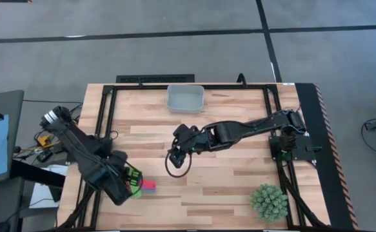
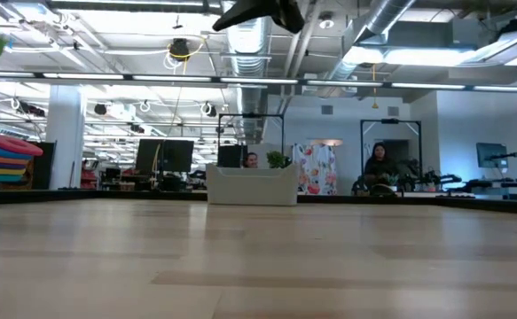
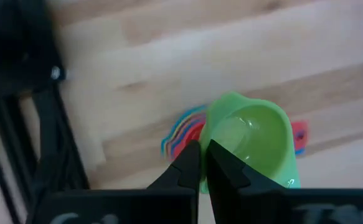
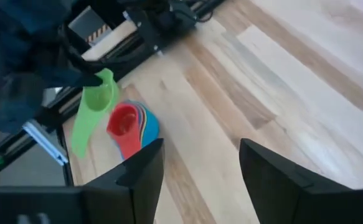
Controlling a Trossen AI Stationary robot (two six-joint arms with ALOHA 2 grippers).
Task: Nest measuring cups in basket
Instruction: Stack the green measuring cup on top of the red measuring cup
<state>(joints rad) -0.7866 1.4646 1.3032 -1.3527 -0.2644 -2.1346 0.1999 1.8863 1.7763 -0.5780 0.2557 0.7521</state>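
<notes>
Green cup: your left gripper (image 3: pixel 201 163) has its jaws clamped on the rim of the green measuring cup (image 3: pixel 251 142), and you can see it lifted clear above the rest of the cups in the left wrist view.
Cup stack: the remaining measuring cups (image 4: pixel 133 126) sit nested on the table, red on top with blue and other coloured handles fanned beneath; in the high view they lie near the table's front-left corner, just beside your left gripper (image 1: pixel 131 183).
Green cup from the right wrist: you see it (image 4: pixel 95 107) hanging tilted, handle pointing down, right next to the stack and touching none of it as far as you can tell.
Right gripper: your right gripper (image 4: pixel 201 163) has its jaws partly open with nothing between them; in the high view it (image 1: pixel 177 156) hovers over the middle of the table, well apart from the stack.
Basket: the pale grey-blue basket (image 1: pixel 185 98) stands at the far edge of the table, centred; no cup shows in it.
Table: light wooden planks (image 1: pixel 226 187) inside a black frame.
Plant: a spiky green ball-shaped plant (image 1: pixel 269 202) rests near the front-right corner.
</notes>
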